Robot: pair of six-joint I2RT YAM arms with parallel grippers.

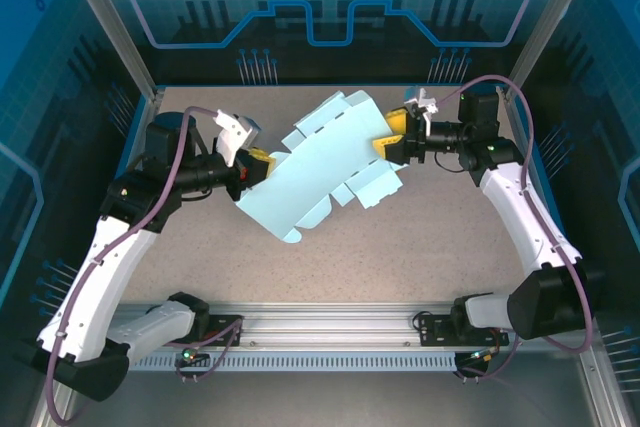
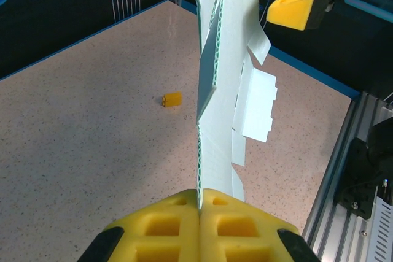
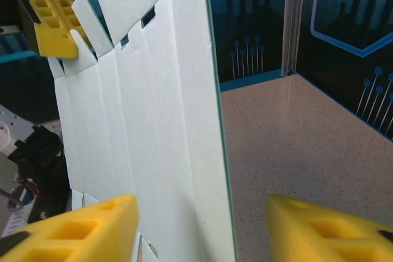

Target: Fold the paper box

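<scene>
From above we see the paper box (image 1: 320, 172) as a flat pale-blue sheet, lifted off the tabletop (image 1: 400, 257) and spanning the gap between the two arms. The left end effector (image 1: 262, 165) meets the sheet's left edge and the right end effector (image 1: 385, 139) its right edge.

The left wrist view settles the left grip. There the yellow fingers (image 2: 166, 222) are pressed together with the sheet's edge pinched between them, and the sheet runs away edge-on (flaps and tabs hang off its right side). This view also shows a small orange-yellow block (image 2: 172, 99) on the tabletop, left of the sheet.

The right wrist view gives what the overhead one cannot: the right end effector's jaws stand apart. The sheet's edge sits between them, close beside one finger and well apart from the other.
</scene>
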